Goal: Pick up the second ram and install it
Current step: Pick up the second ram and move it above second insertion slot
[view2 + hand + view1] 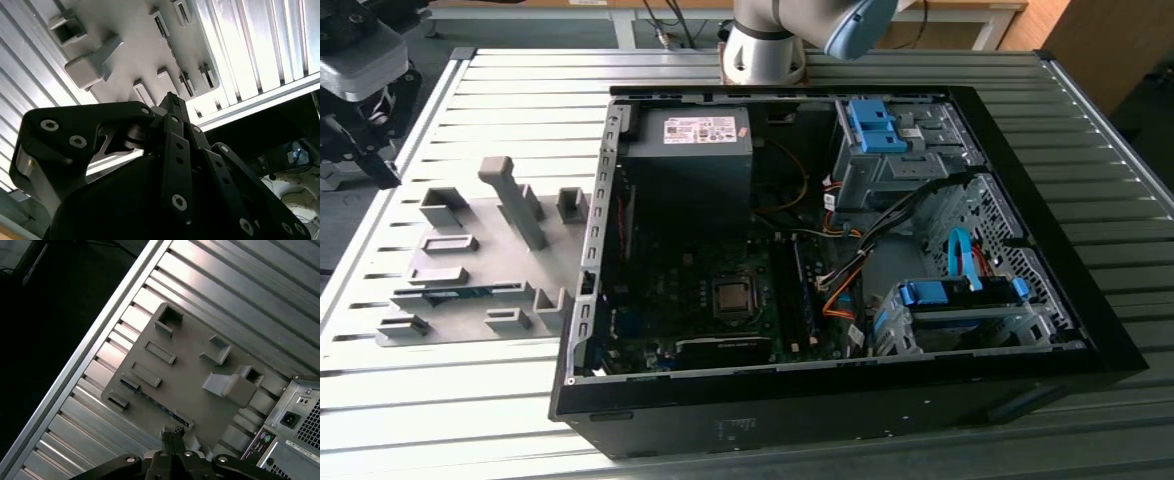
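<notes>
Fingers [167, 441] of the black metal gripper [172, 432] are drawn together tip to tip, and I can see nothing between them. In both wrist views the gripper [172, 101] hangs above the near edge of a flat grey plastic fixture plate [190, 375] without touching it.

The second ram [460, 293], a long thin green circuit-board stick with dark chips, stands on its long edge on that plate at the left of the exterior view, seated lengthwise between small grey holder blocks. It has not been lifted. In the first wrist view the second ram [156, 402] sits just past the fingertips, and in the second wrist view it shows edge-on [175, 55] as a dark strip running away from them.

The fixture plate [494, 268] rests on a slatted aluminium table [467, 400], with a tall grey upright block [510, 198] standing near its upper edge. Just beside the plate, filling the middle and right of the exterior view, lies a black open-sided desktop computer case [854, 425], its green motherboard [680, 300] exposed.
</notes>
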Motion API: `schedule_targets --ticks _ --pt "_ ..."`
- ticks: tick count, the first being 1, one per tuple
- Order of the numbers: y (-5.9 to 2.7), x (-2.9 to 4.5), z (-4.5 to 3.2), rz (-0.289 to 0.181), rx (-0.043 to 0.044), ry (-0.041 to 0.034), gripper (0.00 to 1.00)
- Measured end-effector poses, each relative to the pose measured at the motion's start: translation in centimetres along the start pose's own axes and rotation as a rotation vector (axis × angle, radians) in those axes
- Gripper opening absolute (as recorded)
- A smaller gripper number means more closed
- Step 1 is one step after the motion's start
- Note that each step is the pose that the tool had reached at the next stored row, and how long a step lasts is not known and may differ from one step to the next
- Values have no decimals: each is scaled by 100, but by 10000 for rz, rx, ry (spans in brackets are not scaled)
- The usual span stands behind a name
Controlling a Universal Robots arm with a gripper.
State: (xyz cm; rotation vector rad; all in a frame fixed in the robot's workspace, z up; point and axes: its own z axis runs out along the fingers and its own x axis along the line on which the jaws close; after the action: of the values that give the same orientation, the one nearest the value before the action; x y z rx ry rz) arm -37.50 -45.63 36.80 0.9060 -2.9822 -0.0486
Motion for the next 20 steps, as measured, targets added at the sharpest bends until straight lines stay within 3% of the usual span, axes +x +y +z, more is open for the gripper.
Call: schedule_targets --ticks 13,18,20 --pt "1 2 9 -2319 33 87 11" --pt "3 5 10 -3004 43 111 11" --pt "3 5 10 -3068 44 114 11"
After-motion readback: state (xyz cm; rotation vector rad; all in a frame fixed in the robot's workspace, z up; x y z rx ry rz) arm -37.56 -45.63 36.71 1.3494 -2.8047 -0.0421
